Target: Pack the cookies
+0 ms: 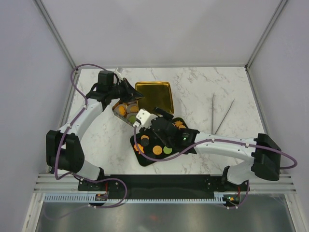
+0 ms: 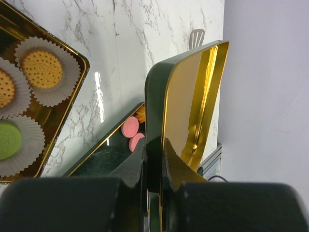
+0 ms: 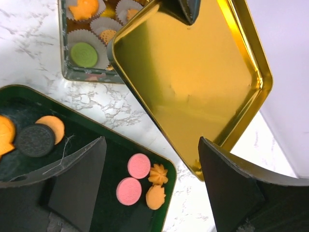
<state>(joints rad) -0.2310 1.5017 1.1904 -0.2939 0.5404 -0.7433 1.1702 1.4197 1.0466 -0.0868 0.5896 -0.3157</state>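
Loose cookies lie on a black oblong tray [image 1: 140, 157]: orange [image 1: 157, 150], green [image 1: 167, 150] and dark ones [image 1: 145, 138]. In the right wrist view two pink cookies [image 3: 139, 166] and one orange star cookie and one rounded orange cookie lie at the tray's corner [image 3: 29, 104]. A gold tin [image 1: 117, 114] holds cookies in white paper cups [image 2: 42, 69]. My left gripper [image 2: 154, 150] is shut on the edge of the gold lid [image 2: 186, 96], tilted up beside the tin. My right gripper [image 3: 152, 142] is open and empty above the pink cookies.
Metal tongs [image 1: 219, 113] lie on the marble table at the right. The lid [image 1: 154, 96] hangs just behind the tray and the right gripper [image 1: 157, 116]. White walls close in the back and both sides.
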